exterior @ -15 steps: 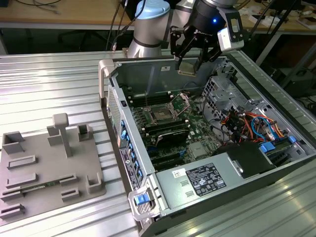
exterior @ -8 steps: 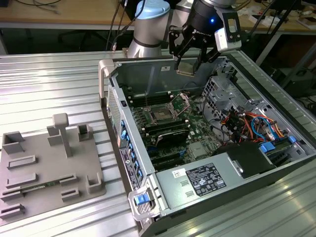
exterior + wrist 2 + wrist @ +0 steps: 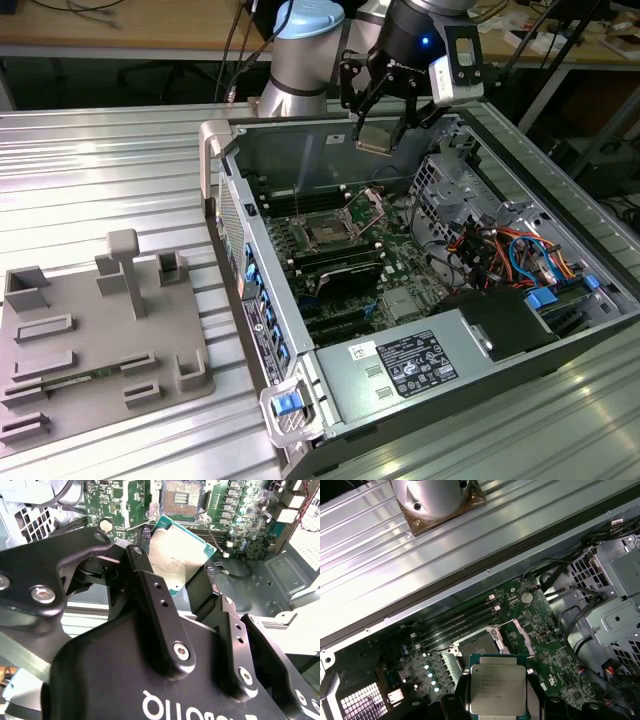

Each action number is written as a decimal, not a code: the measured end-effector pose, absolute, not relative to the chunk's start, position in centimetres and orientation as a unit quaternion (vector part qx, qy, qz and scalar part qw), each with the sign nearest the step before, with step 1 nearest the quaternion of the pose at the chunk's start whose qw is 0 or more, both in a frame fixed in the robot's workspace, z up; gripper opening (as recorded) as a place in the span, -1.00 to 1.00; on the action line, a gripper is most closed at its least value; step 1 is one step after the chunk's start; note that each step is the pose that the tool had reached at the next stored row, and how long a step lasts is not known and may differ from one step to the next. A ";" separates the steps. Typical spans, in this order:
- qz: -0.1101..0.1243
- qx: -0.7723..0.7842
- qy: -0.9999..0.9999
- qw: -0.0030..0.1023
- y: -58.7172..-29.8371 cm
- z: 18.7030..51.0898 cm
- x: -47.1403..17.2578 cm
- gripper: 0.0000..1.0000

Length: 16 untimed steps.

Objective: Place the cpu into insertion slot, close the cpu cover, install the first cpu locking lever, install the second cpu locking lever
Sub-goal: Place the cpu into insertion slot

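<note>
My gripper [image 3: 378, 135] hangs above the back of the open computer case, shut on the cpu [image 3: 375, 138] by its edges. The cpu is tilted in the exterior view. In both wrist views its dull silver top [image 3: 175, 555] [image 3: 497, 687] sits between my black fingers [image 3: 150, 595]. On the green motherboard below lies the insertion slot [image 3: 325, 232] [image 3: 480, 644] [image 3: 182, 497], a dark square socket with a silvery rim and nothing in it. The cpu cover [image 3: 367, 207] [image 3: 518, 636] stands swung open at the slot's side. The cpu is well above the slot, not touching it.
Black memory slots [image 3: 340, 268] run beside the socket. A drive cage with coloured cables [image 3: 505, 245] fills the case's right, and a power supply [image 3: 420, 362] sits at the front. A grey fixture plate [image 3: 100, 340] lies on the ribbed table at the exterior view's left.
</note>
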State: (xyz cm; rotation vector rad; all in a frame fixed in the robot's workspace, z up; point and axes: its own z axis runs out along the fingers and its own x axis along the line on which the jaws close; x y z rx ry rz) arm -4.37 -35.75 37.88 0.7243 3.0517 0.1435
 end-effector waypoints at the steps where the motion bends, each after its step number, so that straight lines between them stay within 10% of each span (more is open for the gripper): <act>1: 0.046 0.237 0.971 0.001 -35.8 37.9 -4.4 0.08; 16: 0.046 0.272 0.961 0.003 -35.8 37.9 -4.8 0.08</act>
